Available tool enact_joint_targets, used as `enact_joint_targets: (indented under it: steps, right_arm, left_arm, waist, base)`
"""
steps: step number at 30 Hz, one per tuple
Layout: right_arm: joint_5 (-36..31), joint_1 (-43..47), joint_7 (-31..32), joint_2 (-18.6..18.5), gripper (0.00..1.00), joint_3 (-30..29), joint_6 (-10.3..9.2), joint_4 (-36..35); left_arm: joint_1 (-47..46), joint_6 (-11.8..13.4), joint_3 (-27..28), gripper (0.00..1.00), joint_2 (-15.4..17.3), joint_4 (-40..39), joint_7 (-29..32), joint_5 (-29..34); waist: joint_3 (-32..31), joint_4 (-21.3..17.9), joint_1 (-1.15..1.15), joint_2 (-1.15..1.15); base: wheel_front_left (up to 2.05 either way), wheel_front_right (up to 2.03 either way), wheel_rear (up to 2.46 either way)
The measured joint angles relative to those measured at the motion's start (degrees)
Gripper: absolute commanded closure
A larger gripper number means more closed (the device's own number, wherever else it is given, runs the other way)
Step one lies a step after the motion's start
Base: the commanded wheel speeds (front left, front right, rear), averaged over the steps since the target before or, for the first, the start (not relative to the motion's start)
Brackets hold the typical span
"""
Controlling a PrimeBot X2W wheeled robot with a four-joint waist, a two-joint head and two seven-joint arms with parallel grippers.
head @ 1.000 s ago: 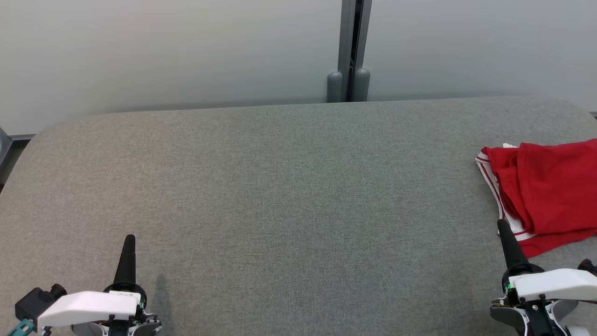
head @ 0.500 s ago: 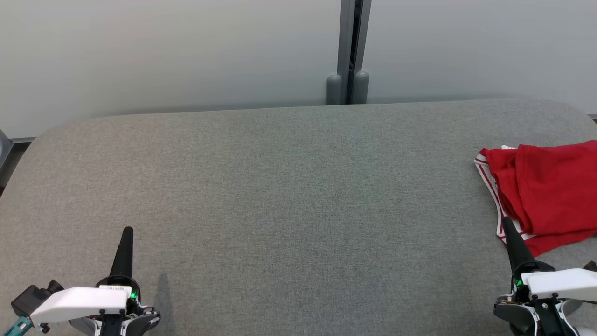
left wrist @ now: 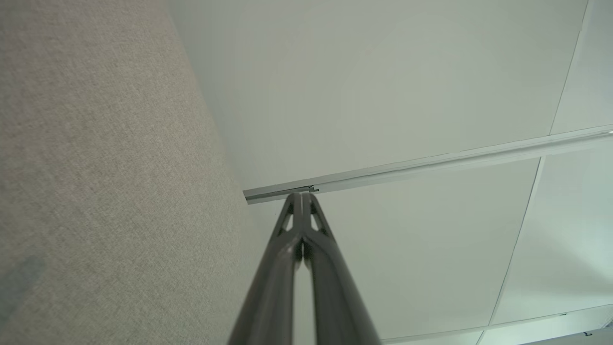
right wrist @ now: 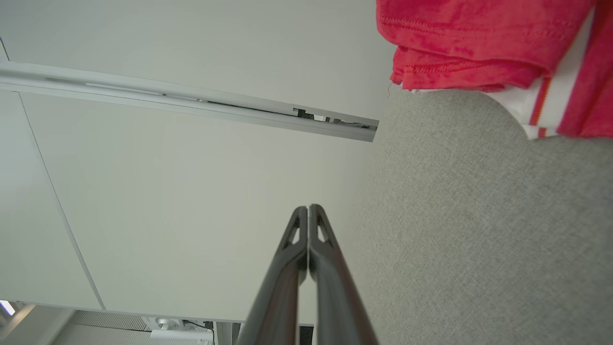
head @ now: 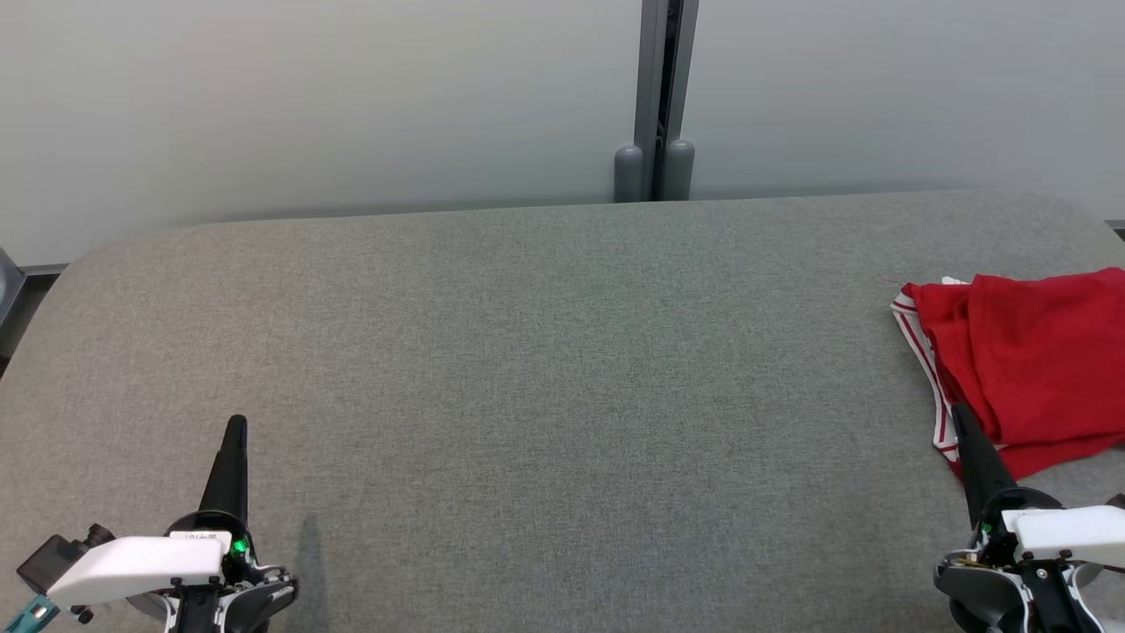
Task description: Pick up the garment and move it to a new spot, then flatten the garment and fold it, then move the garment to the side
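Note:
A red garment [head: 1028, 360] with white, red-striped trim lies folded at the right edge of the grey table [head: 545, 369], partly cut off by the head view. In the right wrist view the garment [right wrist: 483, 43] fills the upper right. My right gripper [head: 961, 415] is at the lower right, shut with nothing in it, its tip over the garment's near edge; whether it touches the cloth is unclear. Its two fingers [right wrist: 309, 211] are pressed together. My left gripper [head: 235, 428] is at the lower left, shut and empty, far from the garment, its fingers [left wrist: 300, 196] closed.
A pale wall with a grey vertical post [head: 655, 97] stands behind the table's far edge. The table's rounded corners show at the far left and far right. Broad bare grey cloth surface stretches between the two grippers.
The head view has tilted slightly, shifting the table downward. Both grippers show a little higher and further out; the garment has stayed put.

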Motion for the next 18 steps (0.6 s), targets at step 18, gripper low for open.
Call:
enact_joint_targets:
  steps: [18]
  right_arm:
    - [7.0,0.1,1.7,-0.1,1.0,-1.0,0.0,-1.3]
  left_arm:
    - [-0.5,-0.5,0.4,1.0,0.1,-1.1,1.8,-6.6]
  waist:
    - [-0.6,-0.1,0.0,0.0]
  base:
    - [0.0,0.0,0.0]
